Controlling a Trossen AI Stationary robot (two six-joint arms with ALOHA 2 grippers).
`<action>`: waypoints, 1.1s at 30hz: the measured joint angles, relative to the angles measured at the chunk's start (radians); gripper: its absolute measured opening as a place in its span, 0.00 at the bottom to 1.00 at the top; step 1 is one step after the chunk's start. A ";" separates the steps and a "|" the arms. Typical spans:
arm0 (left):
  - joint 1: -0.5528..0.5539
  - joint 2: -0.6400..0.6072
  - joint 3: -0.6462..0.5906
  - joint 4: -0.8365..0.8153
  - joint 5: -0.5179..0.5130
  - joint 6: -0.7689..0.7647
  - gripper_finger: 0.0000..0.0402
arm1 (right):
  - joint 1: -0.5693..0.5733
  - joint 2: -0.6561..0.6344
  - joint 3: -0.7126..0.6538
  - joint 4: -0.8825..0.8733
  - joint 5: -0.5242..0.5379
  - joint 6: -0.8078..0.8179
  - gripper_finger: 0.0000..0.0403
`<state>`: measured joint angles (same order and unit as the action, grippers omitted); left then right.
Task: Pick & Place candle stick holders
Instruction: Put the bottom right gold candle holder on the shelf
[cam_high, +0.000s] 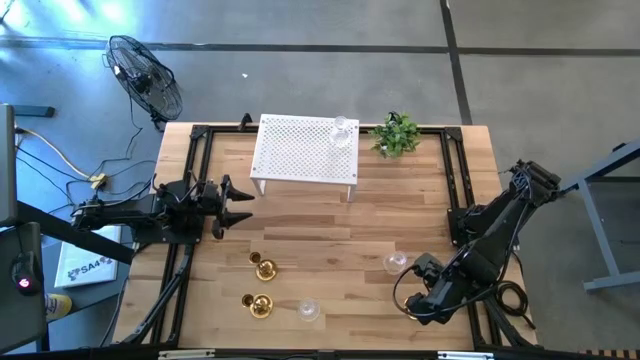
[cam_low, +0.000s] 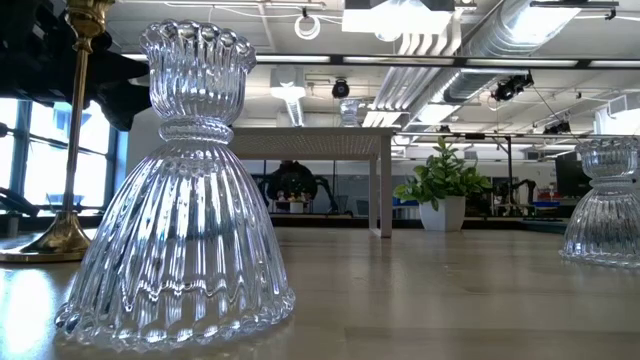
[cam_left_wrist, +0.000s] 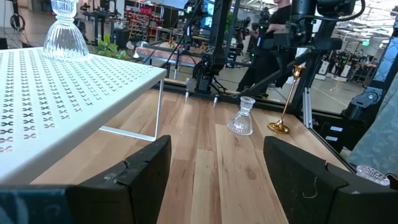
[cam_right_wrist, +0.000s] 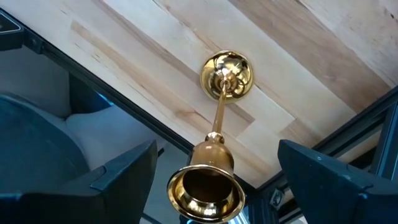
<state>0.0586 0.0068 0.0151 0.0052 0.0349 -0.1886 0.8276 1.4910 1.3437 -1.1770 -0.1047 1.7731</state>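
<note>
A tall gold candle stick holder (cam_right_wrist: 217, 118) stands upright on its round base (cam_right_wrist: 227, 74) near the table's near right corner. It also shows in the left wrist view (cam_left_wrist: 286, 96). My right gripper (cam_right_wrist: 216, 152) is open above it, pointing down, one finger on either side of its top cup (cam_right_wrist: 205, 190) without touching. In the high view that arm (cam_high: 430, 285) hides it. Two more gold holders (cam_high: 263, 267) (cam_high: 258, 303) and clear glass ones (cam_high: 307, 310) (cam_high: 396, 262) stand on the table. My left gripper (cam_high: 235, 205) (cam_left_wrist: 217, 149) is open and empty at the left.
A white perforated shelf (cam_high: 300, 150) stands at the table's far middle with a glass holder (cam_high: 342, 130) on it. A small green plant (cam_high: 397, 133) is right of it. Black frame rails (cam_high: 455, 190) run along the table's sides. Bare wood lies between the arms.
</note>
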 joint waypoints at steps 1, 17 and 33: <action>0.000 0.000 0.000 0.000 0.000 0.000 0.62 | 0.000 0.000 0.000 0.001 -0.003 0.004 0.81; 0.000 0.000 0.000 0.000 0.001 0.000 0.62 | 0.000 0.000 0.000 0.007 -0.007 0.010 0.67; 0.000 0.000 0.000 0.000 0.002 0.000 0.62 | 0.000 0.000 0.000 0.008 -0.024 0.043 0.32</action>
<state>0.0586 0.0070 0.0151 0.0055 0.0372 -0.1886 0.8276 1.4910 1.3437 -1.1694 -0.1288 1.8164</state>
